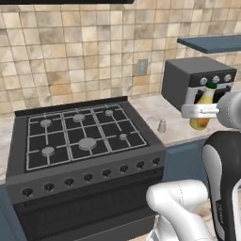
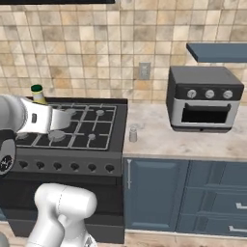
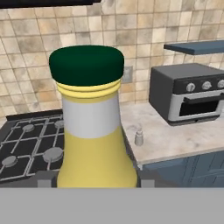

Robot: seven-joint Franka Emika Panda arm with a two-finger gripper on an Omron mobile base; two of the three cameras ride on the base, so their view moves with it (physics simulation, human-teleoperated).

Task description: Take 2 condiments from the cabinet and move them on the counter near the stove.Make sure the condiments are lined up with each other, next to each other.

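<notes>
Transport is underway: the gripper (image 1: 203, 111) is clamping the green-capped yellow bottle (image 1: 204, 109) in mid-air, and next it needs lowering upright beside the shaker (image 1: 161, 125) standing on the tabletop (image 1: 155, 110) near the stove (image 1: 80, 136).

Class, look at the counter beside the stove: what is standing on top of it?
On the counter stand a small grey shaker and a toaster oven. The counter behind the oven is hidden.

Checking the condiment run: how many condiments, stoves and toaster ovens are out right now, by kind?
Condiments: 2, bottle held in the gripper, shaker on the counter
Stoves: 1
Toaster ovens: 1
Total: 4
</notes>
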